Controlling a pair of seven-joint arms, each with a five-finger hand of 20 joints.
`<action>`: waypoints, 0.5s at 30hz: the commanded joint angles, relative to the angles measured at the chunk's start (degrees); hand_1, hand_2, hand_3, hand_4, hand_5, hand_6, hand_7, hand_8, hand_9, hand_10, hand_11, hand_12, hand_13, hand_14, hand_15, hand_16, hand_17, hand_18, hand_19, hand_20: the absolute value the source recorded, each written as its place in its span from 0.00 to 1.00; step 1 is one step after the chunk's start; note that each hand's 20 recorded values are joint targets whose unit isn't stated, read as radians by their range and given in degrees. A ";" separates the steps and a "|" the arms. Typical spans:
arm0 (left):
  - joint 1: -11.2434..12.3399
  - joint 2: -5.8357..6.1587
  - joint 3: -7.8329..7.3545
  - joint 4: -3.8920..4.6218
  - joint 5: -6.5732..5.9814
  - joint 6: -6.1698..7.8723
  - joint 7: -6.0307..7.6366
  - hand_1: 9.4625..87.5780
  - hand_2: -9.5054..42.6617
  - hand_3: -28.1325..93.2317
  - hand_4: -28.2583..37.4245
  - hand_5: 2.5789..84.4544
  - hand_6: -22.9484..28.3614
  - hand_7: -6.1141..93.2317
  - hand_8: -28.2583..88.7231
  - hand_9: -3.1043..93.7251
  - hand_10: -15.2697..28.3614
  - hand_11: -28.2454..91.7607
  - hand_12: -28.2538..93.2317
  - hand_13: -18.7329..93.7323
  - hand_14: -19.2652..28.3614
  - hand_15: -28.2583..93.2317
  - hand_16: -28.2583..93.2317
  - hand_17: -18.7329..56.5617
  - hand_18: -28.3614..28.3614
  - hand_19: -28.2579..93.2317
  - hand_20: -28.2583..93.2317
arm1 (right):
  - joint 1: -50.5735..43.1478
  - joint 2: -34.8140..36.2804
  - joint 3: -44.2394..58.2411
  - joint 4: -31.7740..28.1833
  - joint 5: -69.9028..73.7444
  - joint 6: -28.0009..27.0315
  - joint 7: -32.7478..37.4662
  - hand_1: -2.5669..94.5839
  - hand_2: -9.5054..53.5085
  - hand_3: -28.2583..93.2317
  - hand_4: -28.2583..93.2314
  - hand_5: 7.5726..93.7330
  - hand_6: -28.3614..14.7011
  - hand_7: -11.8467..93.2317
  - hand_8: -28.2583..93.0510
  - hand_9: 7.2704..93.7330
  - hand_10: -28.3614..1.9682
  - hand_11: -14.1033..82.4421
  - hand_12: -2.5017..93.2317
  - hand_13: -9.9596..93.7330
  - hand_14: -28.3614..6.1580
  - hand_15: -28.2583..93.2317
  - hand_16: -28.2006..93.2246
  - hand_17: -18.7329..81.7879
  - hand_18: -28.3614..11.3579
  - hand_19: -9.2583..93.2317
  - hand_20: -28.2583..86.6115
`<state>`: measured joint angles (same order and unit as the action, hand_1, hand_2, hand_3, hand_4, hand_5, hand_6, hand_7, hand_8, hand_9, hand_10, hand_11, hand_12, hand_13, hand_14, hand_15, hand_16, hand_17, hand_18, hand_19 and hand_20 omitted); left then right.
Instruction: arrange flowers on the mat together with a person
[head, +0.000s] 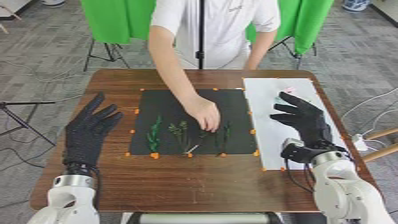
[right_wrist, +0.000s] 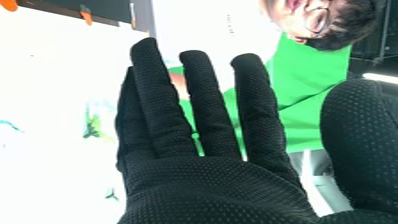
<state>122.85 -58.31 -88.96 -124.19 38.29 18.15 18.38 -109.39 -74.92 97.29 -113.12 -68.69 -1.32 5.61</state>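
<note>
- Green leafy stems (head: 154, 135) lie on the black mat (head: 169, 102), side by side, long axes running roughly from the robot's edge toward the person.
- The person's hand (head: 204, 114) reaches down among them, fingertips at the stems; whether it pinches one, I cannot tell.
- On the white sheet (head: 269, 120), to the right of the mat, a small pink flower (head: 290, 90) lies just beyond the fingertips of the right hand (head: 311, 127); which way its stem runs, I cannot tell.
- A green sprig (right_wrist: 93, 126) also lies on that sheet.
- The right hand is over the sheet, fingers straight and slightly apart, thumb well clear, pinching nothing.
- It is much the nearer robot hand to the flower, so the next pick probably falls to it; lowering without first lining up with the stem could brush the flower aside.
- The left hand (head: 84, 140) is left of the mat, fingers extended, a little spread, holding nothing.
- Orange tabs (head: 155, 155) edge the mat on the brown wooden table (head: 178, 185).
- The white shirt (head: 222, 25) bears small print, left unread.
</note>
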 joint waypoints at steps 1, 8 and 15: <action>0.51 -0.18 0.30 0.34 -0.08 0.10 -0.33 0.15 0.37 0.88 0.00 0.39 0.60 0.17 0.16 0.40 0.82 0.44 0.31 0.41 0.97 0.67 0.14 0.16 0.93 0.74 0.22 | -0.71 -0.21 -0.39 -0.06 -0.20 0.37 -0.63 0.15 0.34 0.95 0.00 0.48 0.66 0.23 0.12 0.53 0.35 0.25 0.14 0.53 0.19 0.46 0.34 0.28 0.19 0.57 0.41; 0.78 -0.25 0.22 0.28 -0.11 0.09 -0.47 0.15 0.37 0.88 0.00 0.39 0.60 0.17 0.16 0.40 0.82 0.44 0.31 0.41 0.97 0.67 0.14 0.16 0.93 0.74 0.22 | -0.89 -0.14 -0.40 -0.35 -0.62 0.66 -0.93 0.15 0.33 0.96 0.00 0.48 0.66 0.24 0.12 0.53 0.34 0.25 0.14 0.54 0.19 0.46 0.34 0.27 0.18 0.57 0.41; 0.76 -0.34 0.26 0.27 0.06 -0.04 -0.70 0.15 0.37 0.88 0.00 0.39 0.61 0.17 0.16 0.40 0.82 0.44 0.31 0.42 0.97 0.67 0.14 0.16 0.93 0.74 0.22 | -0.91 2.63 -2.95 -1.79 -7.77 10.93 -1.65 0.18 0.31 0.96 0.00 0.49 0.65 0.24 0.12 0.55 0.33 0.26 0.14 0.57 0.21 0.53 0.34 0.29 0.17 0.62 0.43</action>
<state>122.87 -58.35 -88.96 -124.18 38.33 18.13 18.24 -109.73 -74.64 96.55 -113.40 -69.59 0.22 5.08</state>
